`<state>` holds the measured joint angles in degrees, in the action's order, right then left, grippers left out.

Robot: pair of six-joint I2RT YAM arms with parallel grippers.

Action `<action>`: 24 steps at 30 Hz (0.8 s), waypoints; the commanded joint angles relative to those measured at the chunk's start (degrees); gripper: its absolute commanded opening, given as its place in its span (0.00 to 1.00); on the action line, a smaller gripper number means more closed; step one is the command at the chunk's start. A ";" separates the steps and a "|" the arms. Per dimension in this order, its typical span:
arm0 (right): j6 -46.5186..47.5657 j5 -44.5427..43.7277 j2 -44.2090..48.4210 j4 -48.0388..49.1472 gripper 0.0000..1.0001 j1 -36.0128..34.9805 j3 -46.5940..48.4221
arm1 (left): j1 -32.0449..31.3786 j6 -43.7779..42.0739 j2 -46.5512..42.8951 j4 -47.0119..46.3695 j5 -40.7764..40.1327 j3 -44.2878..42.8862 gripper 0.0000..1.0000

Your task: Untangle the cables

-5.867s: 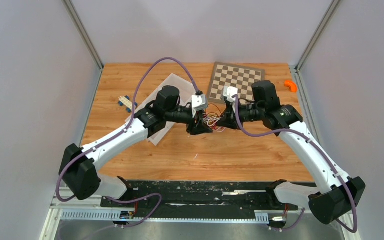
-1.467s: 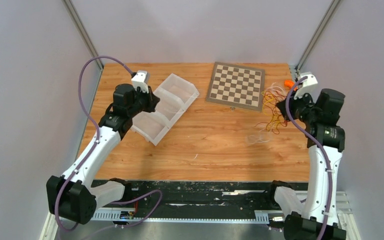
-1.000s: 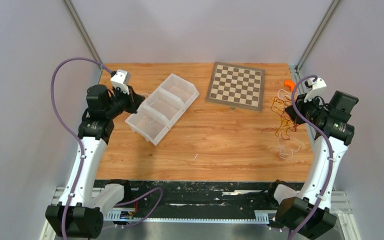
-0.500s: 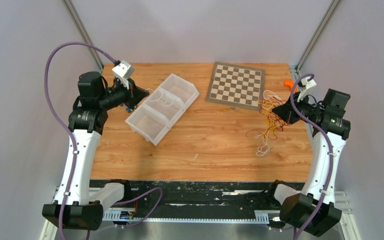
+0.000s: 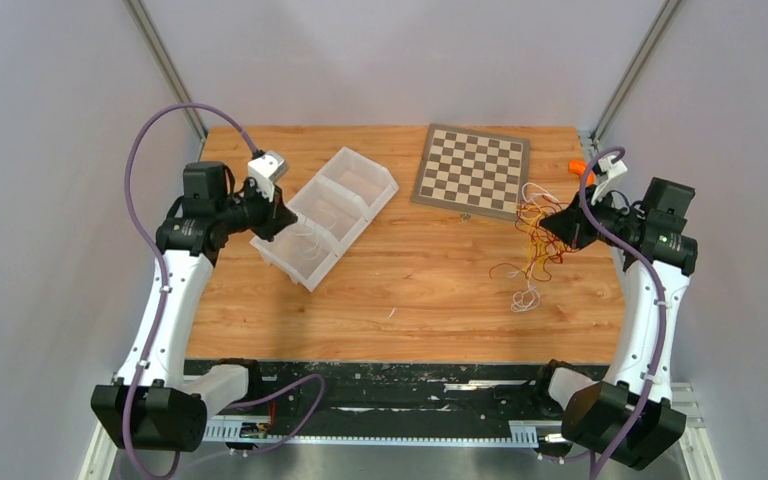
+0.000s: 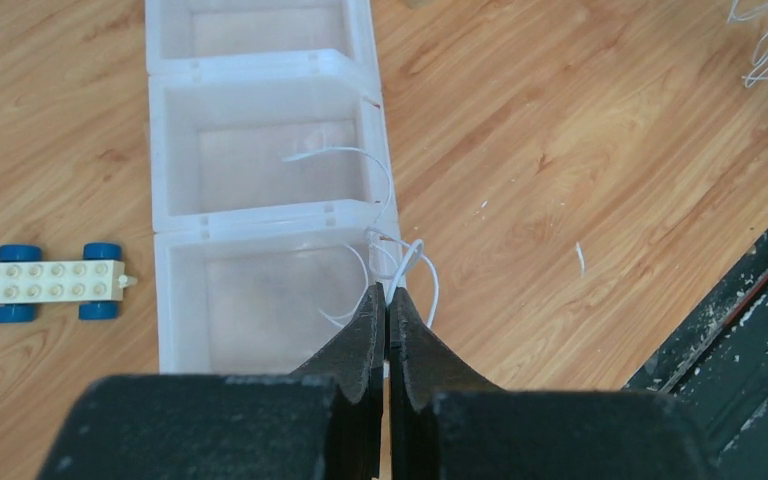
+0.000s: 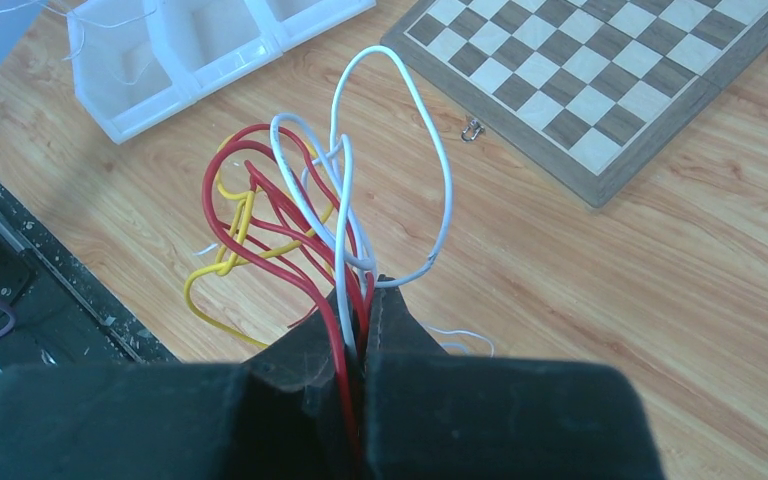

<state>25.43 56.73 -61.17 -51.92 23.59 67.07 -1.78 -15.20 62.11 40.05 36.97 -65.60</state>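
My right gripper (image 5: 563,224) (image 7: 368,288) is shut on a bundle of thin red, yellow and white cables (image 7: 305,215) and holds it above the table's right side; loops hang down to the wood (image 5: 528,262). My left gripper (image 5: 282,218) (image 6: 388,292) is shut on a single white cable (image 6: 412,262) over the clear three-compartment tray (image 5: 358,196). That cable's loops lie across the nearest and middle compartments (image 6: 360,160) and over the tray's right wall.
A wooden chessboard (image 5: 473,169) (image 7: 600,90) lies at the back right. An orange piece (image 5: 577,166) sits at the far right edge. A white toy block with blue wheels (image 6: 50,283) lies left of the tray. A black rail (image 5: 390,385) runs along the near edge.
The left gripper has moved out to the left with its white cable, over the tray's nearer compartments. The right gripper and its bundle have barely moved in the last half second.
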 commanded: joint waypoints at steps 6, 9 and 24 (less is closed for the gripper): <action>1.49 1.46 -2.51 0.87 0.00 -1.17 0.55 | -0.70 7.95 7.15 -5.42 5.10 -12.40 0.00; 1.34 1.18 -3.43 0.94 0.00 -1.37 1.14 | -1.16 10.39 10.52 -9.31 4.79 -15.31 0.00; -0.59 -2.29 -10.16 1.40 0.00 -3.39 5.66 | -3.45 21.68 36.18 -39.12 4.60 -26.90 0.00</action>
<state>25.12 54.78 -70.48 -51.99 21.12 69.08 -4.45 3.18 94.00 11.18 41.45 -87.92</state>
